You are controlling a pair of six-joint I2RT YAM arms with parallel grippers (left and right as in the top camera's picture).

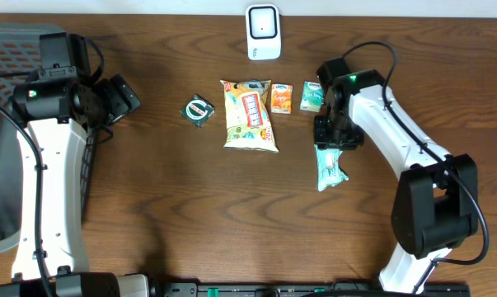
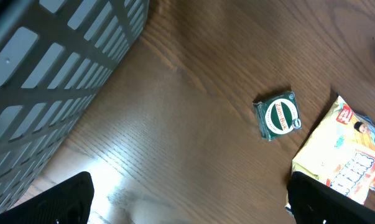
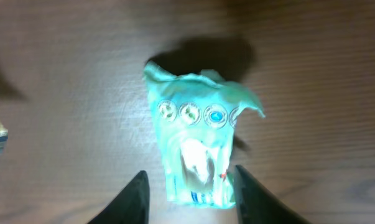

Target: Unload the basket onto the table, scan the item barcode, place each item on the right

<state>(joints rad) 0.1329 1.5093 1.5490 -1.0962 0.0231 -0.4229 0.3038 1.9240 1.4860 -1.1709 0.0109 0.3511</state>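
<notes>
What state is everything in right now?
teal packet, crumpled, lying below the right jaws
right gripper, jaws part open above the packet's end
left gripper, jaws wide open, empty
yellow snack bag, lying flat, untouched
small green pack, lying label up
orange carton, lying flat
green carton, lying flat

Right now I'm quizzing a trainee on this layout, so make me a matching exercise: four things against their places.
Things:
1 scanner
2 pouch
3 snack bag
4 tin

Places:
A left of the snack bag
B far edge of the table
C at the right gripper
D between tin and orange packet

Pairs: 1-B; 2-C; 3-D; 4-A
</notes>
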